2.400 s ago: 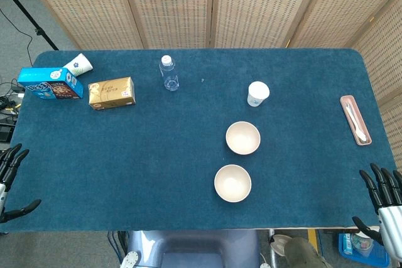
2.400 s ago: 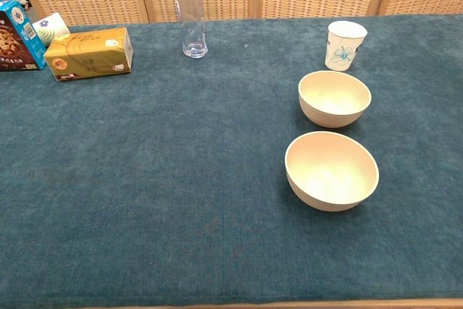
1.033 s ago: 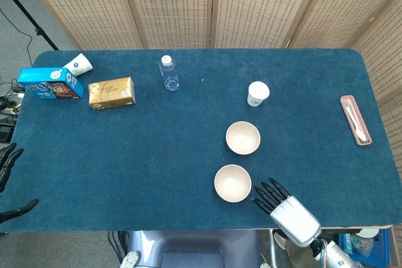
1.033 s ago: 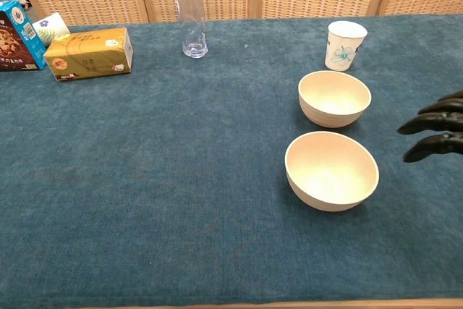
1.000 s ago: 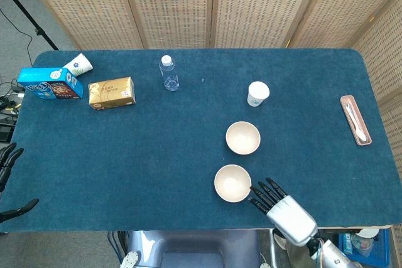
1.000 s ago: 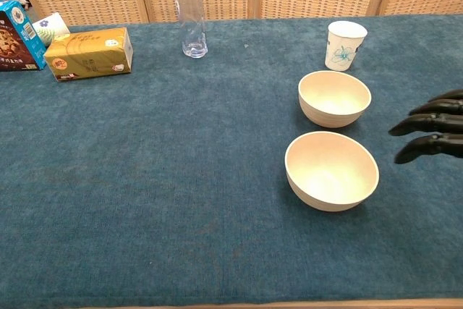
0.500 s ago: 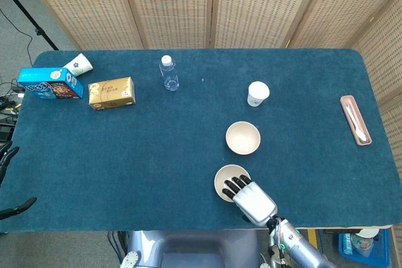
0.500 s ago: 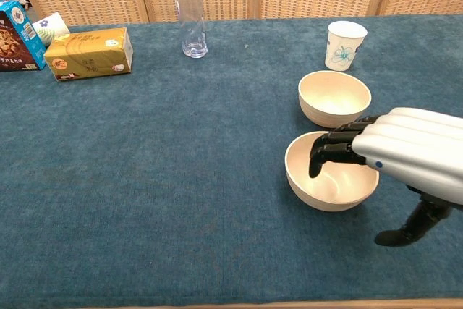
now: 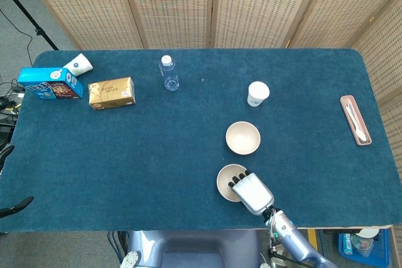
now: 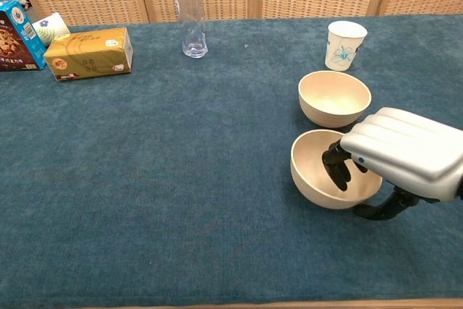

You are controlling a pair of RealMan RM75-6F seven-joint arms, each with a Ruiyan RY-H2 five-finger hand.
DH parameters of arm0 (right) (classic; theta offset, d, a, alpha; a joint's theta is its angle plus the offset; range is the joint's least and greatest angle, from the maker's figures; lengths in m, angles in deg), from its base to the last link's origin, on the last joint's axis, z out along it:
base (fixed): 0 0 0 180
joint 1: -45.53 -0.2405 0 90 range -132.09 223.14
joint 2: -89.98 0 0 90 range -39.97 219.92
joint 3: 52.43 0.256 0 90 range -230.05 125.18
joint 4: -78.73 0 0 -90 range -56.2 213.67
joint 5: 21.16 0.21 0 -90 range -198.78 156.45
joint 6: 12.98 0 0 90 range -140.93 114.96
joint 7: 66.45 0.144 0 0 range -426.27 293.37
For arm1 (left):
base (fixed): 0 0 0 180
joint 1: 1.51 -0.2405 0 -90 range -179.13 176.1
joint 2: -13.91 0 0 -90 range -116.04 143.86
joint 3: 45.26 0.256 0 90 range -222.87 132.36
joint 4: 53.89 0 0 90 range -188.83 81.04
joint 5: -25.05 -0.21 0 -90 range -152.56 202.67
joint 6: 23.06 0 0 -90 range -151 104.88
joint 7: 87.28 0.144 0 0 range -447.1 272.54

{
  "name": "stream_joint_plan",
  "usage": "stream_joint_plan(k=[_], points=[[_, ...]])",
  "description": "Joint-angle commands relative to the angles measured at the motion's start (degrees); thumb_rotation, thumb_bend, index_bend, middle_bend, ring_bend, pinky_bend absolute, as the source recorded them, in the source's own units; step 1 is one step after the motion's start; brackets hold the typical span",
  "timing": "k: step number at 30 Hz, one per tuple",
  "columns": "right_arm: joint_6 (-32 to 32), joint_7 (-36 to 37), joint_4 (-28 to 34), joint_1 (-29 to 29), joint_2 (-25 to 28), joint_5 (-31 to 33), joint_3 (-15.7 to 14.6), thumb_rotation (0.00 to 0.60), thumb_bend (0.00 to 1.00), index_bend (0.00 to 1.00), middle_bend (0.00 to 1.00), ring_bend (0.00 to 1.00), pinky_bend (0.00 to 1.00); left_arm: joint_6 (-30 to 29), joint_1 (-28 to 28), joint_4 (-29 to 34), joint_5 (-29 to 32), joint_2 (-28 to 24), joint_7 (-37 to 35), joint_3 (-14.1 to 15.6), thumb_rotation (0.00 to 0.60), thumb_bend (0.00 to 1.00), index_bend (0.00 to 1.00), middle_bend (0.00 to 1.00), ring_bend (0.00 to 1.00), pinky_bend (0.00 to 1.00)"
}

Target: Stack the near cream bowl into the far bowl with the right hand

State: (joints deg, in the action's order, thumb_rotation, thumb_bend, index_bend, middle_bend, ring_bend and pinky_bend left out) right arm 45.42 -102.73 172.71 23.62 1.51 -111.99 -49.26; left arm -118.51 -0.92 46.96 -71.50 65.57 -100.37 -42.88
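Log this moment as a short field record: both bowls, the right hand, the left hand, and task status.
near bowl: cream bowl on the table, nearer the robot
far bowl: second cream bowl, empty, just behind it
right hand: right hand on the near bowl's right rim, fingers inside, thumb outside
left hand: left hand barely in view at the table's left edge
status: bowls not yet stacked

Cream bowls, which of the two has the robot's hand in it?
The near cream bowl: the right hand's fingers dip inside it. The far bowl, beside the paper cup, stands untouched.
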Motion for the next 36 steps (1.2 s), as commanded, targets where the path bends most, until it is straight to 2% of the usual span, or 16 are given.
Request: stream_joint_plan(k=[1,11,16,19,22,27,29,36], points=[[2.57,2.62,-2.63,-0.19,-0.93,-2.49,-1.13,0.6,0.4,0.59,0.57,0.59,0.49,0.08,-0.01,-0.01,0.06,-0.07,-0.21,-0.06,0.6,0.0,0.0,0.0,0.0,0.0],[7.45,4.41,-2.89,0.24,0.87,-6.4,-2.98,0.6,0.42,0.61,0.59,0.6,0.49,0.42,-0.02,-0.02,-0.09,-0.16,-0.63,-0.14,0.6,0.0,0.0,0.0,0.0,0.0],[12.66,3.89,0.92,1.42,4.7,-11.65,-4.79,0.6,0.42,0.61,0.59,0.6,0.49,0.56,-0.04,-0.04,0.32,-0.27,-1.08,-0.29,0.6,0.0,0.0,0.0,0.0,0.0],[14.36,2.96,3.65,1.27,7.5,-14.12,-4.81,0.6,0.42,0.61,0.59,0.6,0.49,0.89,0.06,-0.01,0.49,-0.29,-1.05,-0.35,0.6,0.0,0.0,0.0,0.0,0.0],[12.99,0.01,7.06,-0.08,10.29,-13.47,-2.65,0.6,0.42,0.61,0.59,0.6,0.49,1.22,0.16,0.13,0.18,-0.23,-0.61,-0.23,0.6,0.0,0.0,0.0,0.0,0.0],[7.75,-5.88,10.02,-3.21,12.11,-6.91,3.06,0.6,0.42,0.61,0.59,0.6,0.49,1.18,0.08,0.27,-0.18,-0.15,-0.15,-0.15,0.6,0.0,0.0,0.0,0.0,0.0],[4.73,-9.46,10.18,-5.09,11.97,-3.18,5.63,0.6,0.42,0.61,0.59,0.6,0.49,1.34,0.12,0.27,-0.08,-0.16,-0.25,-0.17,0.6,0.0,0.0,0.0,0.0,0.0],[-3.4,-22.02,7.89,-11.4,9.76,9.76,11.16,0.6,0.42,0.61,0.59,0.6,0.49,1.67,0.27,0.15,0.45,-0.59,-1.65,-0.39,0.6,0.0,0.0,0.0,0.0,0.0]])
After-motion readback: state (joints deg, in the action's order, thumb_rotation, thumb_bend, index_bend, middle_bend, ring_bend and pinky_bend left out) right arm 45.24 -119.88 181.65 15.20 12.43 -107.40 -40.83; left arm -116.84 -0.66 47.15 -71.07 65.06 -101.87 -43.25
